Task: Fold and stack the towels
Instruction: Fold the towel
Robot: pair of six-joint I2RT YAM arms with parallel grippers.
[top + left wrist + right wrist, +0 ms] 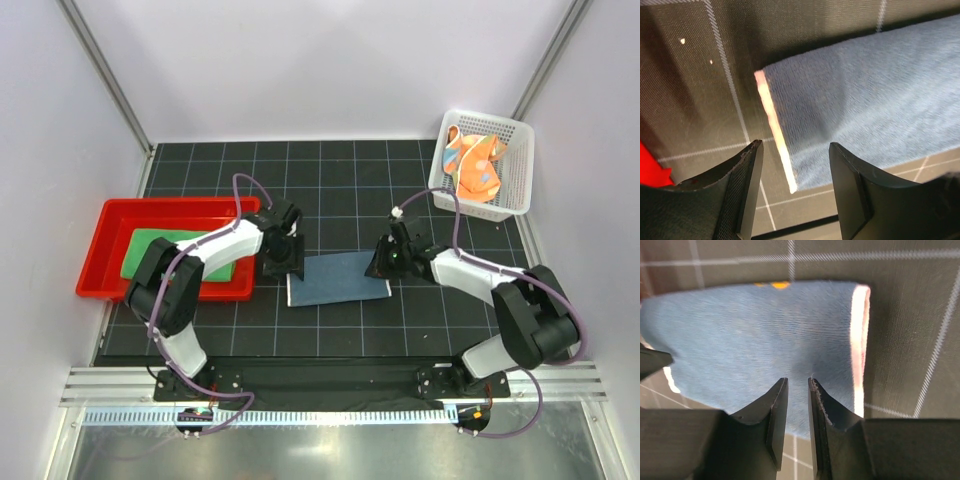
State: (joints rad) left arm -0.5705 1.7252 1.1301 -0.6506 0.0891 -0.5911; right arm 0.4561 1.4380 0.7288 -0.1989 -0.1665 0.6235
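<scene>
- Centre of the black gridded mat (330,190): dark blue towel (338,278), folded into a flat strip, long side running left to right, one arm at each end.
- At its left end: left gripper (283,262), spread wide, nothing held.
- Closer in, from the left wrist: fingers (747,190) well apart, straddling the near left corner of the towel (865,100), with the pale orange hem running up through the gap. Touching the cloth or just above it? Cannot tell.
- At the right end: right gripper (385,262), down to a narrow slit.
- From the right wrist: fingers (775,420) almost together over the near edge of the towel (750,340), just left of the pale hem at its right end. Blue cloth showing through the slit, nothing seen clamped between the pads. A fleck of yellow-orange at the far edge.
- Off to the left: green towel (140,245), lying flat in the red tray (100,250), partly hidden under the left arm, near the left gripper but apart from the blue one.
- Far right corner: orange towel (475,165), crumpled in the white mesh basket (505,205), well apart from both grippers.
</scene>
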